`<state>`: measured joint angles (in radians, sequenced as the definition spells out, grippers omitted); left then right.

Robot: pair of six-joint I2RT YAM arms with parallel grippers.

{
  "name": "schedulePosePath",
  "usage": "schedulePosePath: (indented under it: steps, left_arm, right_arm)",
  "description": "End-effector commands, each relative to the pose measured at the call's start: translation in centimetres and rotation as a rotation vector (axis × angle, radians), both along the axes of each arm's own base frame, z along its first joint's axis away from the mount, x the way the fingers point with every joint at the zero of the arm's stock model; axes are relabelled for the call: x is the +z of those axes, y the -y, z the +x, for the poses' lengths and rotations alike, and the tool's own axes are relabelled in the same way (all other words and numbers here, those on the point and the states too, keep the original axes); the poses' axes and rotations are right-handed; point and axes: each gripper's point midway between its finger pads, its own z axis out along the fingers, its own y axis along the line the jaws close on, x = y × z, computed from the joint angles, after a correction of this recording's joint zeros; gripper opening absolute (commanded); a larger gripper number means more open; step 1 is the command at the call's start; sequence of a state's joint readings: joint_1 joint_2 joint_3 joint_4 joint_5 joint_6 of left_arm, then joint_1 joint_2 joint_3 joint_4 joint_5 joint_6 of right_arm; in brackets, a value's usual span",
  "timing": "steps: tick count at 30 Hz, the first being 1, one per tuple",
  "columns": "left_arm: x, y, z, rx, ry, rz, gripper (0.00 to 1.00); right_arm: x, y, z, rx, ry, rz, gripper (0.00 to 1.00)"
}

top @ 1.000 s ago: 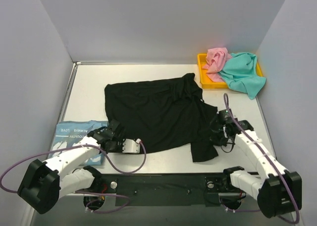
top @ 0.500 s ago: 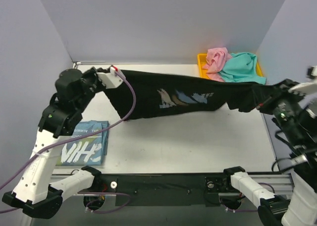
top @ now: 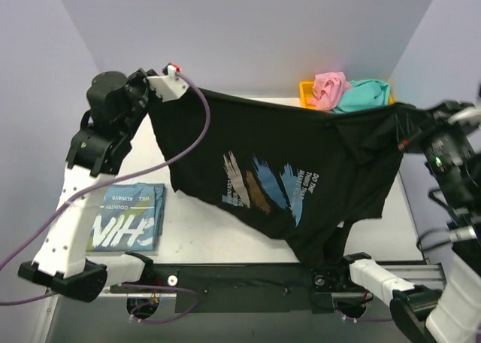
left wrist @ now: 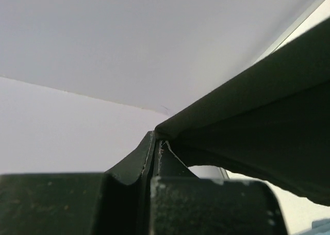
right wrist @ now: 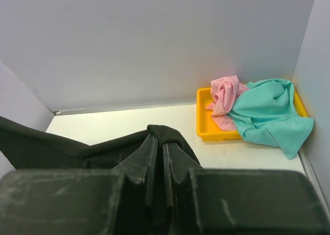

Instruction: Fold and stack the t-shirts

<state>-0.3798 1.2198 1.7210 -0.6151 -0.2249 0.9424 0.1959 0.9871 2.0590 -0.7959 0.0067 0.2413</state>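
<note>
The black t-shirt with a coloured print and white lettering hangs spread in the air between both arms, its lower edge drooping to the table's near edge. My left gripper is shut on its left top corner, raised at the back left. My right gripper is shut on its right top corner, raised at the right. The light blue t-shirt lies folded on the table at the front left. The pink t-shirt and the teal t-shirt lie crumpled in the yellow tray.
The yellow tray stands at the back right corner. Grey walls close in the table on the left, back and right. The arm bases and a black rail run along the near edge.
Both arms have lifted the black t-shirt higher off the table, and it now hangs open with its print facing the camera. A second ago it lay flat on the table.
</note>
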Motion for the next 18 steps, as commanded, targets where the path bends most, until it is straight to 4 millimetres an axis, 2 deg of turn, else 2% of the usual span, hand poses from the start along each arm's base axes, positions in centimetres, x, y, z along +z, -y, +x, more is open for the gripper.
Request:
schedulePosePath:
  steps: [1, 2, 3, 5, 6, 7, 8, 9, 10, 11, 12, 14, 16, 18]
  left_arm:
    - [5.0, -3.1, 4.4, 0.167, 0.189, -0.097, 0.00]
    - [5.6, -3.8, 6.0, 0.197, 0.212, -0.116, 0.00]
    - [6.5, -4.1, 6.8, 0.210, 0.245, -0.144, 0.00]
    - [8.2, -4.6, 9.0, 0.227, 0.290, -0.189, 0.00]
    - [9.2, -4.8, 10.4, 0.235, 0.314, -0.204, 0.00]
    - [10.3, -4.7, 11.8, 0.232, 0.348, -0.225, 0.00]
    - [10.8, -4.8, 12.3, 0.235, 0.367, -0.235, 0.00]
    - [11.7, -4.7, 13.5, 0.233, 0.401, -0.244, 0.00]
    - [11.8, -4.7, 14.3, 0.234, 0.410, -0.241, 0.00]
    - [13.0, -4.8, 14.8, 0.236, 0.449, -0.239, 0.00]
    - [13.2, -4.9, 15.4, 0.233, 0.459, -0.229, 0.00]
    - [14.7, -5.3, 15.8, 0.227, 0.510, -0.207, 0.00]
    - [15.5, -5.3, 16.0, 0.212, 0.538, -0.179, 0.00]
    - [15.0, -5.4, 16.2, 0.205, 0.524, -0.156, 0.00]
  right_arm:
    - [1.7, -1.7, 9.5, 0.020, 0.059, -0.110, 0.00]
    - [1.2, -2.4, 12.1, 0.041, 0.041, -0.117, 0.00]
    - [2.1, -2.9, 13.8, 0.077, 0.082, -0.110, 0.00]
    - [1.6, -3.7, 20.0, 0.139, 0.081, -0.032, 0.00]
    - [3.0, -3.9, 21.2, 0.159, 0.117, 0.039, 0.00]
    - [3.7, -3.2, 24.1, 0.169, 0.152, 0.080, 0.00]
    - [5.3, -3.3, 25.0, 0.187, 0.200, 0.171, 0.00]
    - [5.7, -1.5, 27.2, 0.158, 0.223, 0.205, 0.00]
    - [7.1, -1.1, 27.9, 0.175, 0.268, 0.292, 0.00]
    - [8.5, -0.3, 28.9, 0.188, 0.318, 0.319, 0.00]
    - [10.9, 0.2, 28.4, 0.216, 0.391, 0.393, 0.00]
    - [13.1, 0.7, 28.5, 0.268, 0.485, 0.452, 0.00]
    - [13.4, 1.4, 28.5, 0.244, 0.511, 0.471, 0.00]
    - [12.6, 1.6, 28.5, 0.222, 0.487, 0.453, 0.00]
